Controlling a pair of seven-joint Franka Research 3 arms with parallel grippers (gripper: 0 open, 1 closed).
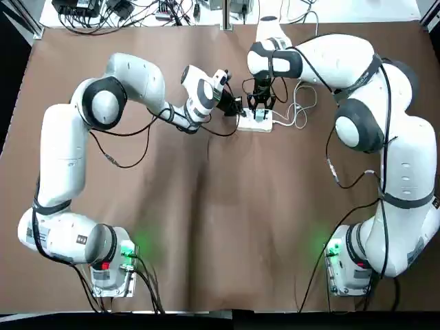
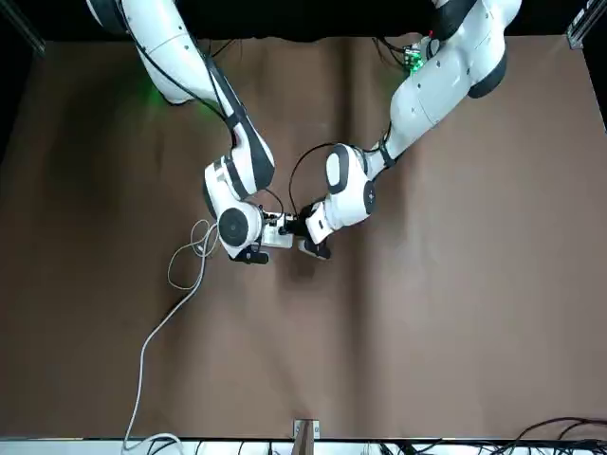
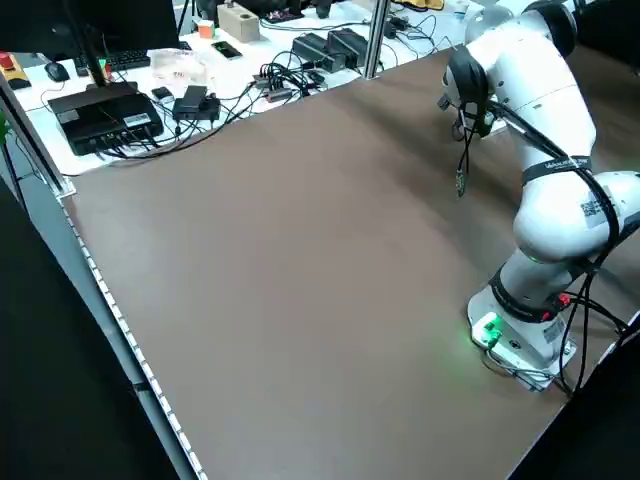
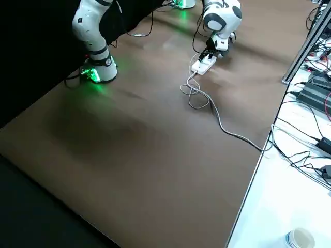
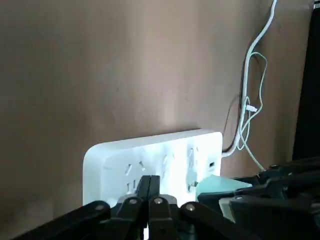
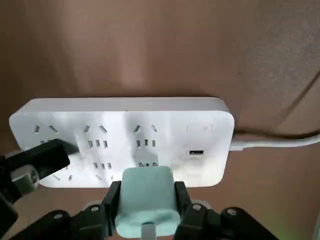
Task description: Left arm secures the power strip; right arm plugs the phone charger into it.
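Note:
The white power strip (image 1: 256, 125) lies flat on the brown table near its far middle, sockets up (image 6: 125, 125). My left gripper (image 1: 238, 110) is shut, its joined fingertips (image 5: 148, 182) pressing down on one end of the strip (image 5: 150, 155). My right gripper (image 1: 261, 108) comes at the strip from above and is shut on the teal phone charger (image 6: 146, 197). The charger hovers just over the socket row near the strip's cord end and is also visible beside the left fingers (image 5: 217, 185). I cannot tell whether its prongs are touching the sockets.
The strip's thick white cord (image 4: 207, 103) loops on the table and runs off toward the edge by a desk. A bench with cables and electronics (image 3: 100, 110) borders the far side. A paper cup (image 4: 300, 238) stands on the side desk.

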